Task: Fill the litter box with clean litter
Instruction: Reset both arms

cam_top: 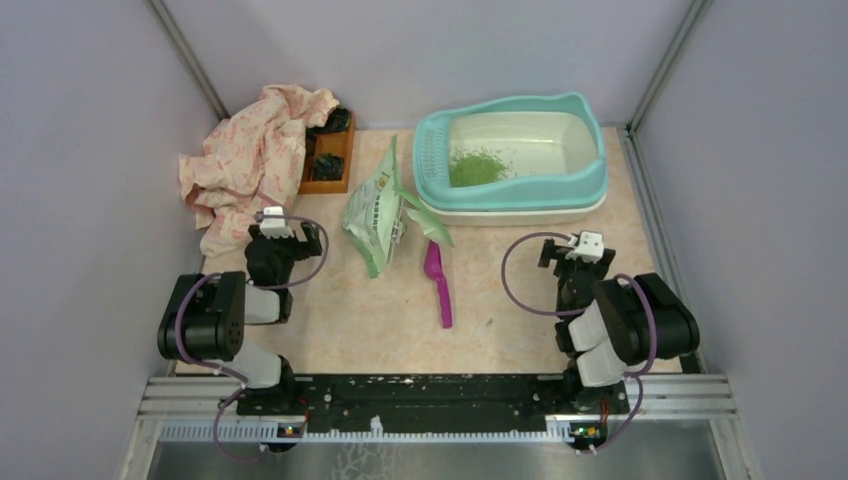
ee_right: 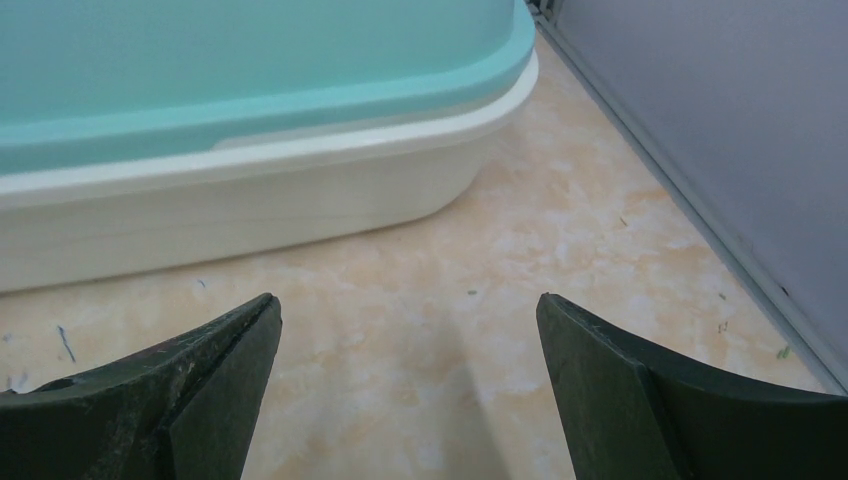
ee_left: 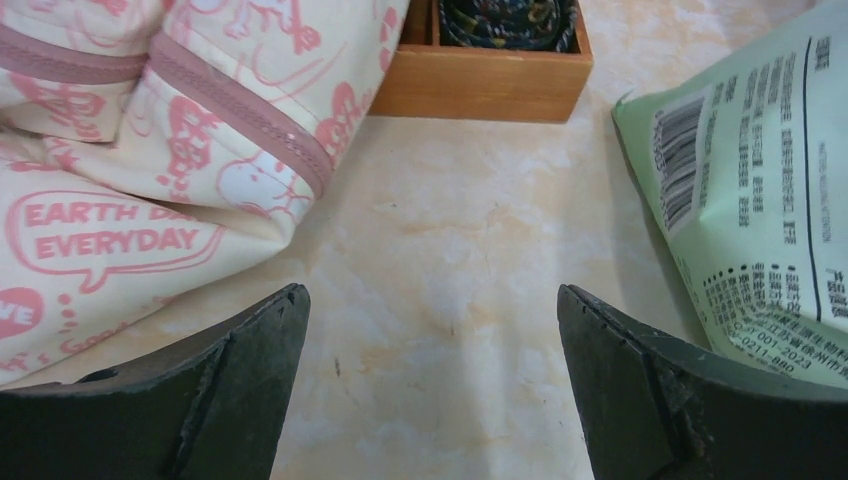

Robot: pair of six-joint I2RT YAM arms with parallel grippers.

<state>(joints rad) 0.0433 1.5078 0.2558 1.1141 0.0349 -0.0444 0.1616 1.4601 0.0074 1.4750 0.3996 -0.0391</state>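
the litter box stands on the table at the far right, close to the rear wall and the right-hand corner, with its perforated teal ledge at the left end. the clean litter lies as a small green pile in the left part of the cream basin, just beside that ledge; most of the basin floor is bare. a pale green printed bag lies on the table just beside the near-left corner of the litter box. a purple scoop lies flat near the bag, handle toward the arm bases. a wooden tray sits at the far left, partly covered by a pink-printed cloth. the left gripper is fully spread and grips nothing; bare table shows between its fingers, with the cloth to its left, the bag to its right and the wooden tray ahead. the right gripper is likewise fully spread and grips nothing; it points at the near-right corner of the litter box, close to the white lower wall but apart from it.
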